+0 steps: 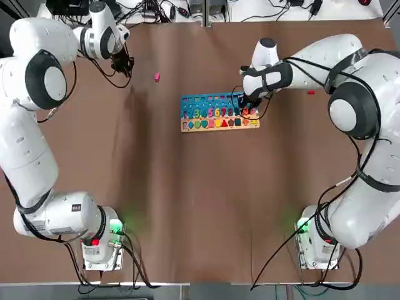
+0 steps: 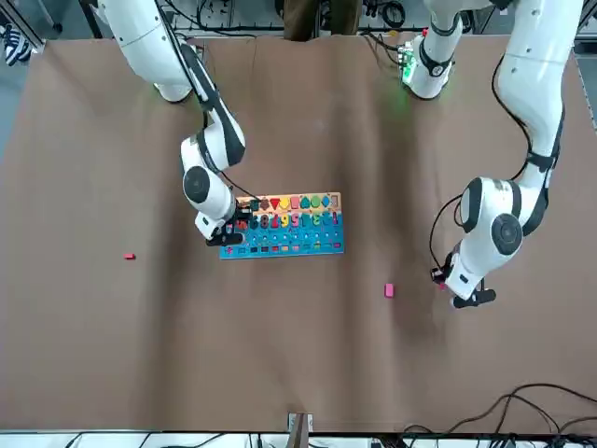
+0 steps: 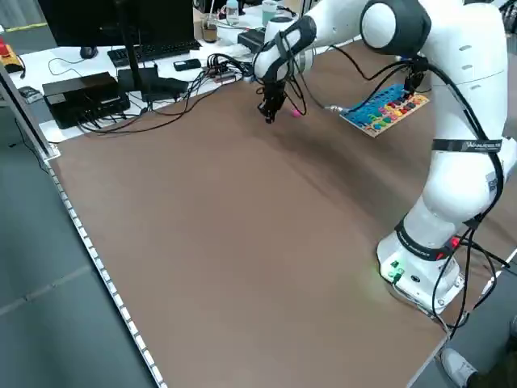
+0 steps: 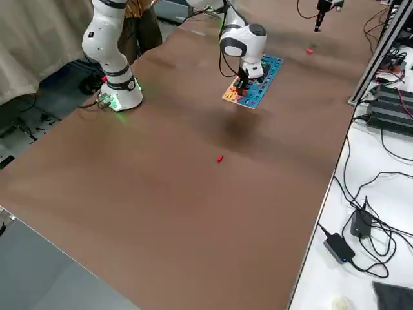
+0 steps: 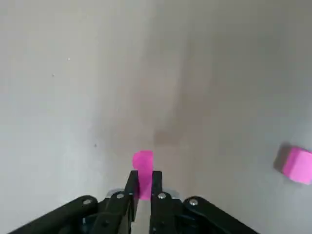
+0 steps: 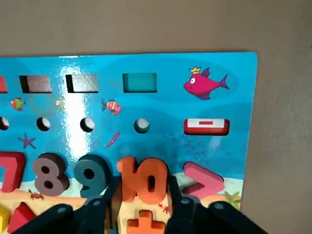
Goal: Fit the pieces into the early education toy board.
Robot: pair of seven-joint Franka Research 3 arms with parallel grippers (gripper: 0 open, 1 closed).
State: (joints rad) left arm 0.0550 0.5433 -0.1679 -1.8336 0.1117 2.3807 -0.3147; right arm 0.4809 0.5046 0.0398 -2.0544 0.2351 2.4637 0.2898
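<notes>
The early education toy board (image 1: 206,102) lies mid-table, blue with a tan strip of numbers and shapes. My right gripper (image 1: 249,109) is low over its right end. In the right wrist view the fingers (image 6: 110,197) press both sides of an orange "10" piece (image 6: 144,178) that sits in the number row. My left gripper (image 1: 124,67) is at the far left and is shut on a small pink piece (image 5: 143,163), held just above the table. A second pink piece (image 1: 157,77) lies beside it. A red piece (image 1: 310,92) lies to the right of the board.
Cables, a monitor and a keyboard (image 3: 149,50) crowd the bench beyond the table's far edge. Brown tabletop (image 1: 200,206) stretches between the board and the two arm bases (image 1: 100,247).
</notes>
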